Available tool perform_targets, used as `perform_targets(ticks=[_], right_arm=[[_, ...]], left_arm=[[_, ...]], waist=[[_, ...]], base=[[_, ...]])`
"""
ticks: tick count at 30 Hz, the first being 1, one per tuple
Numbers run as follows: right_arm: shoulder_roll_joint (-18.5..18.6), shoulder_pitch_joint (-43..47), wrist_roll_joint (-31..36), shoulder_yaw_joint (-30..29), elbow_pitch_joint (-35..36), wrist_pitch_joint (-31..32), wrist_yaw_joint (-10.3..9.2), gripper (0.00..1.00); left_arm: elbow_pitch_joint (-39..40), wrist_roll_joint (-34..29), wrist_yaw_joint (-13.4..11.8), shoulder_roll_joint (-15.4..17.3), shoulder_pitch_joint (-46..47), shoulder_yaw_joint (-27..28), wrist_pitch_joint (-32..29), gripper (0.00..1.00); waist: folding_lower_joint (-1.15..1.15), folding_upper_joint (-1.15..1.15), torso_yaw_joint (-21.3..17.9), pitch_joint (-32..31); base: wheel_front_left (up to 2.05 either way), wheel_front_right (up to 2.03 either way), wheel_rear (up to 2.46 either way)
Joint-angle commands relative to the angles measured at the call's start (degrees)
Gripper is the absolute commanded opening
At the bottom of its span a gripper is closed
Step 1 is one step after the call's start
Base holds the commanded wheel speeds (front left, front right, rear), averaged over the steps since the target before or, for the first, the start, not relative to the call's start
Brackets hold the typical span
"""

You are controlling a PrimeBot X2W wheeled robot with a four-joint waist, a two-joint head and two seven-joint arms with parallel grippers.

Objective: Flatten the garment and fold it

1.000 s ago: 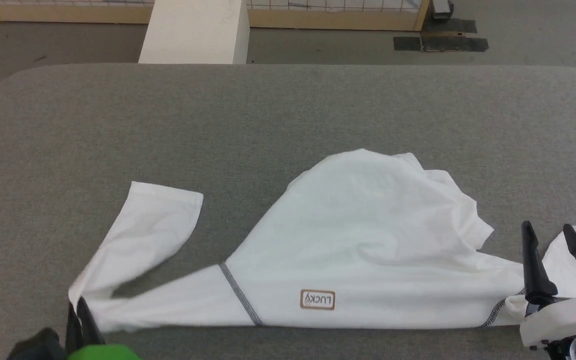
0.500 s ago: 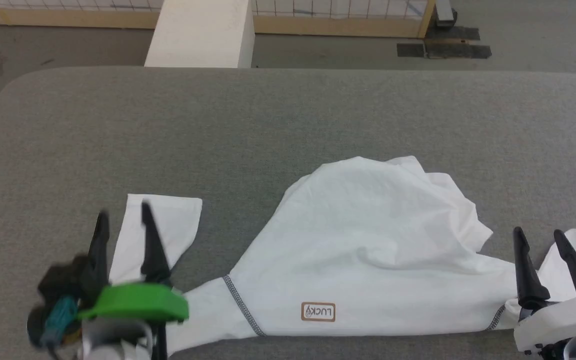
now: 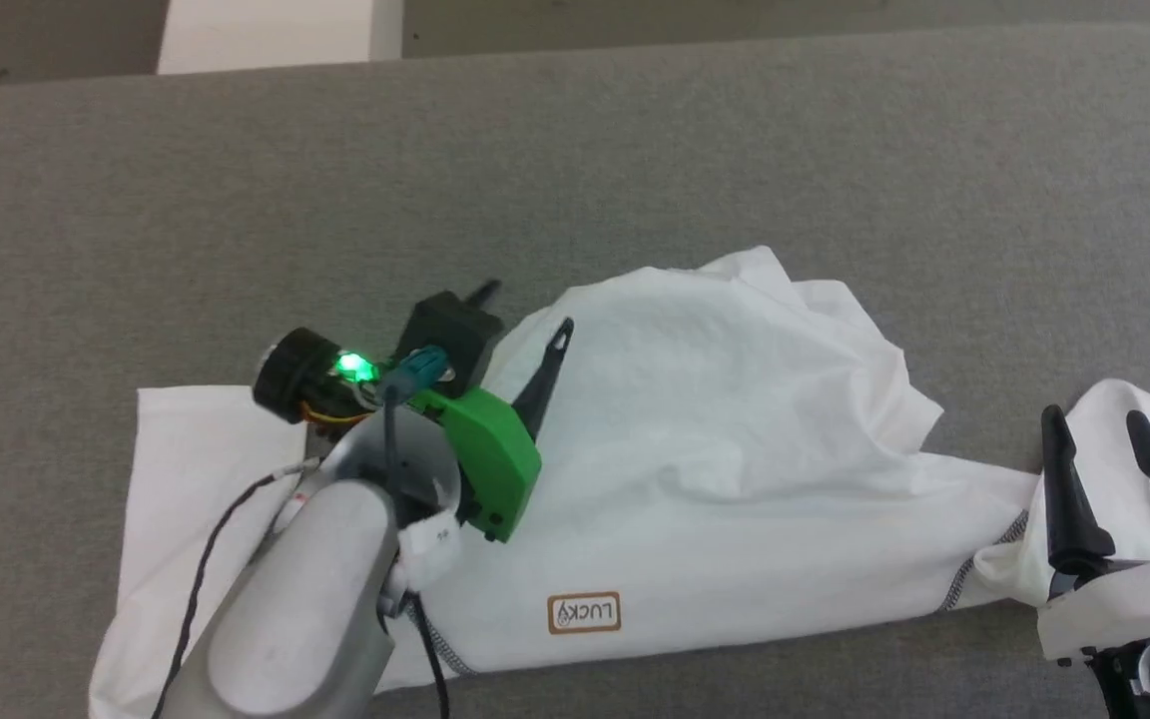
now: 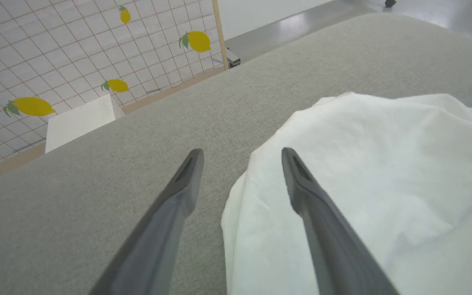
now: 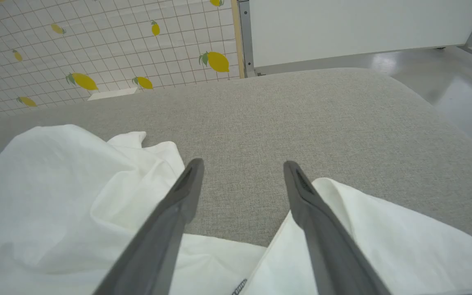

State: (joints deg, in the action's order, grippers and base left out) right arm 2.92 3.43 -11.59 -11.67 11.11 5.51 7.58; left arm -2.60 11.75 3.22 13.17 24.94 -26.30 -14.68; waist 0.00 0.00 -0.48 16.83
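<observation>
The garment (image 3: 735, 439), a white long-sleeved shirt, lies crumpled on the grey table (image 3: 635, 150), with its "LUCKY" patch (image 3: 584, 613) near the front edge. One sleeve (image 3: 186, 469) lies flat at the left, partly under my left arm. My left gripper (image 3: 522, 315) is open over the left edge of the shirt's bunched body; in the left wrist view that edge (image 4: 236, 205) runs between the spread fingers of the left gripper (image 4: 242, 152). My right gripper (image 3: 1094, 419) stands open at the other sleeve (image 3: 1134, 459). In the right wrist view the right gripper (image 5: 243, 164) has bare table between its fingers and cloth (image 5: 55, 180) on both sides.
A rigid white box (image 3: 266, 35) stands on the floor behind the table's far edge, also seen in the left wrist view (image 4: 80, 123). A lemon-patterned grid panel (image 5: 96, 41) stands beyond it. Bare grey table stretches behind the shirt.
My left gripper has opened, let go of the left sleeve and moved up and right to the shirt's body. The sleeve now lies flat. The head camera has shifted. The right gripper is unchanged.
</observation>
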Motion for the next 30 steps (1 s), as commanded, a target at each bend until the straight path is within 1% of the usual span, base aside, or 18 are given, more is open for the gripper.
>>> perform_targets(ticks=[1, 4, 8, 9, 10, 13, 16, 19, 21, 24, 26, 30], right_arm=[[-0.04, -1.18, -0.26, 0.0, 0.05, -0.44, -0.09, 1.0], [-0.04, -2.03, -0.31, 0.18, -0.02, -0.63, -0.09, 1.0], [-0.04, -3.04, -0.35, 0.44, -0.04, -0.73, -0.09, 1.0], [-0.04, -3.22, -0.38, 0.53, -0.05, -0.75, -0.09, 1.0], [-0.04, -3.44, -0.43, 0.57, -0.06, -0.79, -0.09, 1.0], [-0.04, -3.72, -0.58, 0.42, -0.14, -0.96, -0.09, 1.0], [-0.04, -3.82, -0.63, 0.07, -0.09, -1.17, -0.09, 1.0], [-0.04, -4.22, -0.67, 0.13, -0.13, -1.38, -0.09, 1.0], [-0.04, -4.71, -0.77, 0.49, -0.19, -1.53, -0.09, 1.0], [-0.04, -5.55, -1.2, 0.85, -0.41, -1.93, -0.09, 1.0], [-0.04, -6.06, -1.54, 1.06, -0.86, -2.28, -0.09, 1.0], [-0.04, -7.02, -2.14, 1.6, -2.1, -3.18, -0.09, 1.0]], left_arm=[[-1.86, 0.92, 1.03, 0.09, 1.52, -0.6, -0.95, 1.0], [-6.94, 2.96, 2.75, 0.31, 3.48, -2.39, -3.48, 1.0], [-12.49, 3.84, 3.57, 1.19, 5.88, -4.27, -4.72, 1.0], [-13.49, 3.77, 3.65, 1.4, 6.45, -4.57, -4.48, 0.43], [-14.56, 3.69, 3.73, 1.54, 7.18, -4.85, -4.0, 0.0], [-15.77, 4.43, 3.95, 1.32, 9.66, -5.66, -2.55, 0.0], [-14.96, 6.12, 4.07, 0.53, 13.88, -4.93, -1.09, 0.0], [-14.01, 7.33, 4.11, 0.83, 19.19, -3.03, -0.59, 0.0], [-13.56, 6.9, 4.04, 1.81, 23.06, -1.83, -0.41, 0.0], [-13.77, 6.61, 2.12, 2.47, 28.01, 1.06, 0.59, 0.0], [-14.78, 5.99, 0.03, 3.1, 30.71, 3.05, 1.58, 0.0], [-18.41, 3.77, -5.11, 4.86, 34.09, 6.51, 5.13, 0.0]], waist=[[0.0, 0.0, -2.62, 3.02], [0.0, 0.0, -3.41, 4.26], [0.0, 0.0, -4.18, 5.51], [0.0, 0.0, -4.36, 5.76], [0.0, 0.0, -4.54, 6.03], [0.0, 0.0, -4.72, 6.56], [0.0, 0.0, -4.55, 7.17], [0.0, 0.0, -4.67, 7.91], [0.0, 0.0, -5.06, 8.6], [0.0, 0.0, -5.82, 9.83], [0.0, 0.0, -6.52, 10.83], [0.0, 0.0, -8.15, 12.91]], base=[[0.0, 0.0, 0.0], [0.0, 0.0, 0.0], [0.0, 0.0, 0.0], [0.0, 0.0, 0.0], [0.0, 0.0, 0.0], [0.0, 0.0, 0.0], [0.0, 0.0, 0.0], [0.0, 0.0, 0.0], [0.0, 0.0, 0.0], [0.0, 0.0, 0.0], [0.0, 0.0, 0.0], [0.0, 0.0, 0.0]])
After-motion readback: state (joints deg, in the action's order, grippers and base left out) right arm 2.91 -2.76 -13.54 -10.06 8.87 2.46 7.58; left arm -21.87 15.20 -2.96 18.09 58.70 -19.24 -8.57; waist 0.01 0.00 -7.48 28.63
